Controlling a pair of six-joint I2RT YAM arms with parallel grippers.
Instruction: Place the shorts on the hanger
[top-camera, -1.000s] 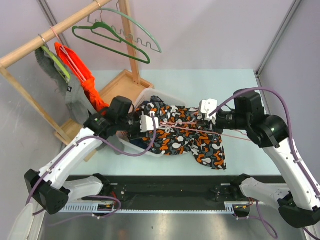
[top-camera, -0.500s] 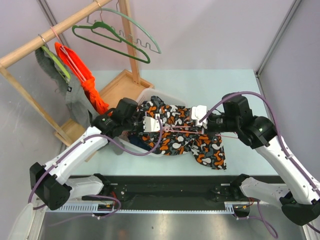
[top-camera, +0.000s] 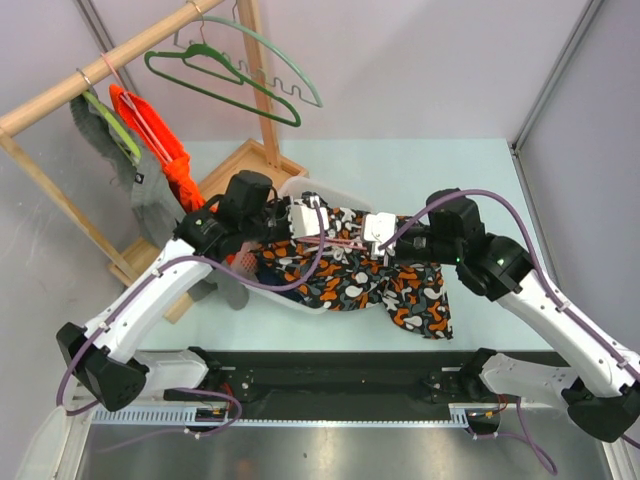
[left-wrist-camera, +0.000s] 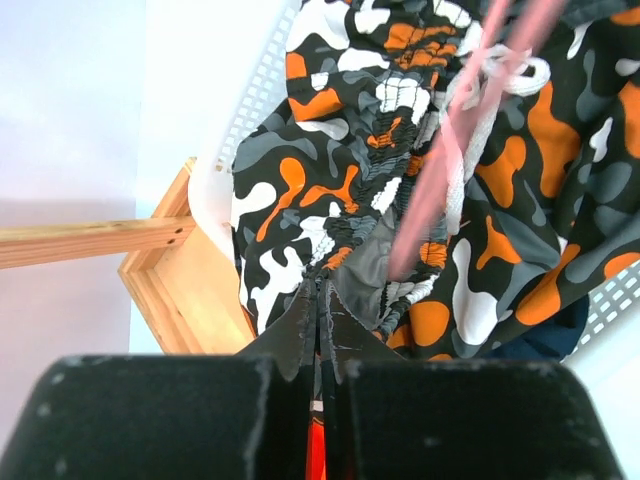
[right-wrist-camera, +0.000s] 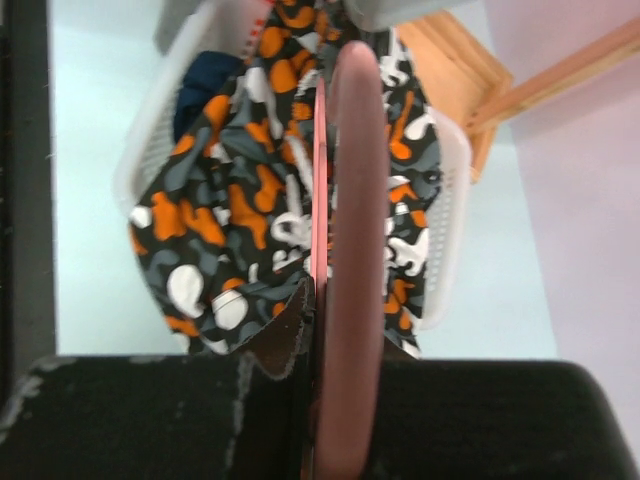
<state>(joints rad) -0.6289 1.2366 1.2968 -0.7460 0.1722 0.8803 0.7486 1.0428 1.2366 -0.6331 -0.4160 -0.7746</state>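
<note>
The shorts, dark with orange, white and grey blobs, hang over the front of a white basket and spill onto the table. My left gripper is shut on a fold of the shorts near the gathered waistband, and cloth shows between its jaws. My right gripper is shut on the thin pink hanger, whose wire runs across the shorts toward the left gripper. In the right wrist view the hanger runs straight out from the jaws over the shorts.
A wooden rack at the back left carries a dark green hanger, a pale green hanger, an orange garment and grey clothes. Its wooden base sits beside the basket. Dark blue clothes lie in the basket.
My left gripper has shut on the shorts and drawn back toward the rear. My right gripper has moved left with the hanger, closer to the left gripper.
</note>
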